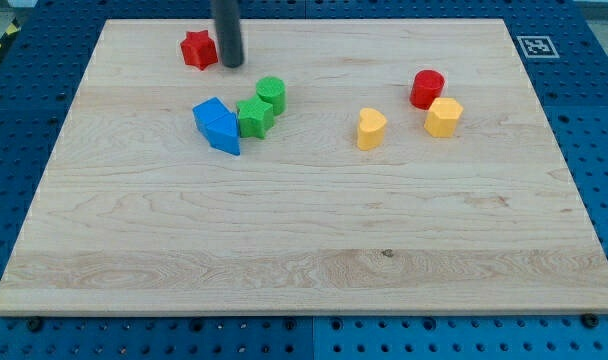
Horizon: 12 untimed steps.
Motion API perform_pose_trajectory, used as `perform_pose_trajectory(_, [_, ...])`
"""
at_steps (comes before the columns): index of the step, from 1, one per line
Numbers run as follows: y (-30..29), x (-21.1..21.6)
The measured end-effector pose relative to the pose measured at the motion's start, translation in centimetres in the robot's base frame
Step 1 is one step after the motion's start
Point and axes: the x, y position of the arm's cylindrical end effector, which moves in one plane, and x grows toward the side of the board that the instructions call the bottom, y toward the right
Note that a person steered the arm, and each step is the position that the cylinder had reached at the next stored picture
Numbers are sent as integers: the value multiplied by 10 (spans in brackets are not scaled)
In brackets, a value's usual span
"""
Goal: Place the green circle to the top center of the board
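Observation:
The green circle (271, 93) is a short green cylinder on the wooden board (304, 230), left of centre in the upper part. A green star block (254, 116) touches it at its lower left. My tip (232, 63) is the end of the dark rod coming down from the view's top. It stands up and to the left of the green circle, apart from it, and just right of a red star block (197, 48).
A blue block (217, 125), made of two blue pieces side by side, lies left of the green star. A yellow heart block (371, 128) sits right of centre. A red cylinder (427, 88) and a yellow hexagon block (443, 116) sit together further right.

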Motion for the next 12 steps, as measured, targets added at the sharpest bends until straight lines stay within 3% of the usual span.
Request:
perform_pose_trajectory(1, [-39,-5])
perform_pose_trajectory(4, [-42,-1])
perform_pose_trajectory(6, [-29,41])
perform_pose_trajectory(7, [-29,41])
perform_pose_trajectory(11, [15,76])
perform_pose_trajectory(12, [56,95])
